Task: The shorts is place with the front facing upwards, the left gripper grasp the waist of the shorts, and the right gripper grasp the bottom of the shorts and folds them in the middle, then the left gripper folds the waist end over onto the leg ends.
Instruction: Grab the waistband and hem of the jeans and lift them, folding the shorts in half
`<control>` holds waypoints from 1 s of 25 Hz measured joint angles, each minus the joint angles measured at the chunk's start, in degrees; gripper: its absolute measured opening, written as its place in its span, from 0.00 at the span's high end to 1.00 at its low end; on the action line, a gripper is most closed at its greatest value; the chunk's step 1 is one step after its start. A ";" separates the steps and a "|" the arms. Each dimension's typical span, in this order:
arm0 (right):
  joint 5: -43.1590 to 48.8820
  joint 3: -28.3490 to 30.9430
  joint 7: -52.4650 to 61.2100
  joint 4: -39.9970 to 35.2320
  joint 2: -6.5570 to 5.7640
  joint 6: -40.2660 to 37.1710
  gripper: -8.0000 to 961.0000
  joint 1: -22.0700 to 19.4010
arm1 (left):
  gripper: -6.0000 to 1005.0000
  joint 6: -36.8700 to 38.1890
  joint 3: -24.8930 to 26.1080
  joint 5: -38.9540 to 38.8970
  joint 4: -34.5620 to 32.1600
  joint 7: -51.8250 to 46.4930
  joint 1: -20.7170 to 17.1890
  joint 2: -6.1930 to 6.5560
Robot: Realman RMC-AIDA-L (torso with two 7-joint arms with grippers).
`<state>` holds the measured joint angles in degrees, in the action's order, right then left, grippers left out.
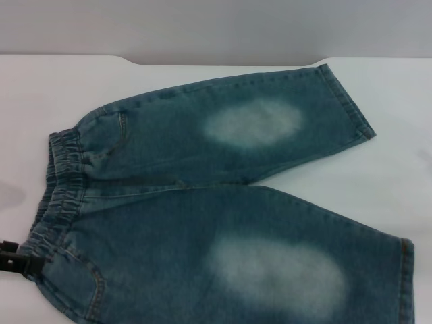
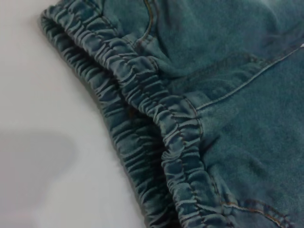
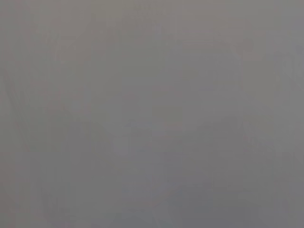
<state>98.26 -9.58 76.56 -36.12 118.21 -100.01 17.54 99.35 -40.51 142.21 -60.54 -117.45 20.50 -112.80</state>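
Since the shorts [image 1: 223, 202] are spread flat across the frame's centre on the white table [image 1: 61, 94], soft, limp denim is expected; the gathered waist [image 1: 57, 182] suits gripping. Whether the left gripper [image 1: 12, 258], lower left, is closed cannot be told.

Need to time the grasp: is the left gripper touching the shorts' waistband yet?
Cannot tell. In the head view the left gripper sits at the waistband of the shorts, overlapping its edge; contact itself is unclear. The left wrist view shows no fingers.

You see soft, even light on the white table [image 1: 202, 77], a faint grey shadow beside the shorts [image 2: 199, 95], mild blur throughout, and the right wrist view is featureless grey.
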 joint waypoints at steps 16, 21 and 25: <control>-0.10 0.30 -0.19 0.09 -0.06 -0.18 0.48 -0.32 | 0.20 0.93 0.00 -0.09 -1.18 -0.28 0.76 -0.32; -0.10 0.49 -0.19 0.09 -0.02 -0.20 0.48 -0.32 | 0.20 1.05 0.00 -0.02 -1.23 -0.34 0.85 -0.32; -0.10 0.48 -0.19 0.09 0.00 -0.23 0.48 -0.26 | 0.20 1.07 0.09 -0.01 -1.28 -0.33 0.96 -0.31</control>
<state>98.17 -9.10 76.37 -36.03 118.21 -100.24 17.29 100.41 -40.42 142.20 -61.82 -117.78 21.46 -113.11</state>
